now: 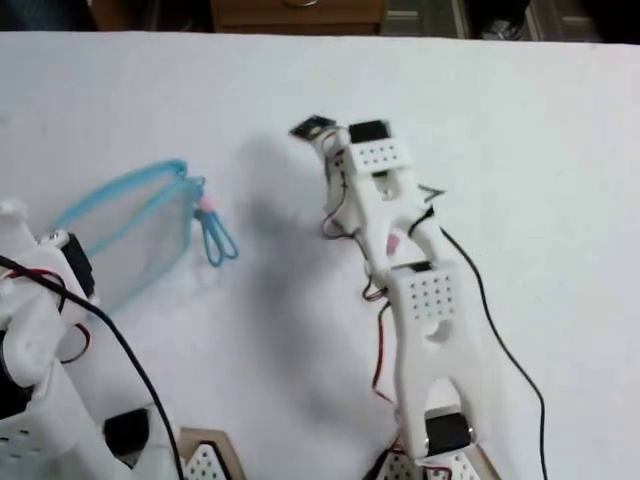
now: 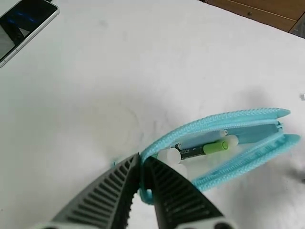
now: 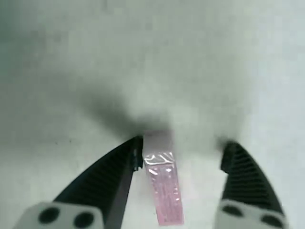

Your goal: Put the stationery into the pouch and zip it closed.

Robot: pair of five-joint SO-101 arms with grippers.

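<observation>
The pouch is clear with a light blue zip edge and lies at the table's left. It gapes open, and a green-tipped pen and white-capped pens lie inside. My left gripper is shut on the pouch's end, pinching the blue zip edge. At the table's middle the right arm points down. My right gripper is open around a pink eraser. The eraser stands close to one finger and well apart from the other. A bit of pink peeks out under that arm.
A blue loop strap with a pink bead trails from the pouch toward the middle. A dark flat phone-like device lies off to one side. Black cables run beside the right arm. Wooden furniture stands past the far edge.
</observation>
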